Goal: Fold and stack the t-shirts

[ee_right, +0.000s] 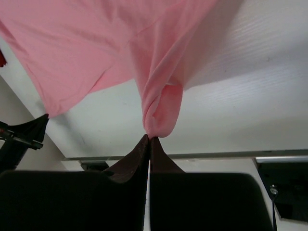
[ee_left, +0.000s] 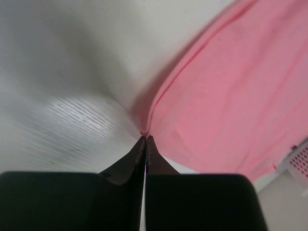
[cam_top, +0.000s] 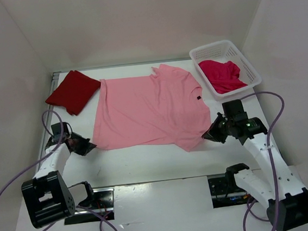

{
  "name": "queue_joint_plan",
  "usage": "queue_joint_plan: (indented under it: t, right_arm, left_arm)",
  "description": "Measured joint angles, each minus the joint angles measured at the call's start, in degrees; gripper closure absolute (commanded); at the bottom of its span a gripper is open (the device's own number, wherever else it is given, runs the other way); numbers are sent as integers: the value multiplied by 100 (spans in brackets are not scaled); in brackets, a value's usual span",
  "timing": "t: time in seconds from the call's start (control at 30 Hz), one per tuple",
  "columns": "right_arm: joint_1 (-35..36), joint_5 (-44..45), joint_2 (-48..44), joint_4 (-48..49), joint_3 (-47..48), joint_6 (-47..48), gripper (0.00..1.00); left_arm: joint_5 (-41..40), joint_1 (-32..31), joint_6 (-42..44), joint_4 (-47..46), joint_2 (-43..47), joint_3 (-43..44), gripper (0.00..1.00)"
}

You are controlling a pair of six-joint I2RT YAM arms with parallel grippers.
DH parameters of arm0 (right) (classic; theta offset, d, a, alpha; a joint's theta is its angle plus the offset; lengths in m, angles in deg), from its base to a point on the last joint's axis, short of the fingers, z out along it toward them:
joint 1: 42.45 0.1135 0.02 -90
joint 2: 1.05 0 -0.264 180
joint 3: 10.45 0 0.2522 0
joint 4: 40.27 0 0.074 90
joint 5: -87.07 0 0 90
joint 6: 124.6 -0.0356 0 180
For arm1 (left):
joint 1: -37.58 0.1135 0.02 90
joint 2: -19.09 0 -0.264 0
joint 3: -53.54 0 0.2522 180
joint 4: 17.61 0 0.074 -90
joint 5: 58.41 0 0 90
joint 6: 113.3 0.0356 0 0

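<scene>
Plain light pink cloth t-shirt [cam_top: 148, 108]; dark red cloth t-shirt [cam_top: 73, 91]; magenta-crimson cloth t-shirt [cam_top: 221, 75]; white plastic lattice basket [cam_top: 211, 47]; white desk [cam_top: 147, 160].

- The claw [ee_left: 146, 138] fills the bottom middle of the view, its two dark fingers [ee_left: 134, 159] pressed together with no gap at the tips.
- The pink shirt [ee_left: 231, 96] spreads up and to the right of the claw. Its hemmed edge runs down to a point at the claw's tips, where the cloth looks pinched.
- A soft shadow lies just left of that edge, above the claw.
- The white tabletop [ee_left: 62, 120] lies left of the claw and shows faint wood grain.
- A bit of white lattice basket [ee_left: 301, 161] shows far right of the claw, past the shirt.
</scene>
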Motion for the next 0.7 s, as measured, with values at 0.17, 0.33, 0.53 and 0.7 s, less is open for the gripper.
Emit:
queue_joint_plan:
  t: [0.17,0.33,0.53,0.7]
  right_arm:
    - [15,284,-120,-686,713,24,100]
    - [-46,546,238,-752,855,173,100]
    - [-616,649,1613,66,935,531,100]
    - [-927,654,2789,758,1604,756,100]
  left_arm:
    - [535,190,201,599,107,356,100]
    - [748,291,238,839,-48,962,100]
    - [839,295,-33,229,-1016,1650,100]
    - [796,155,-216,-354,-1867,2435,100]
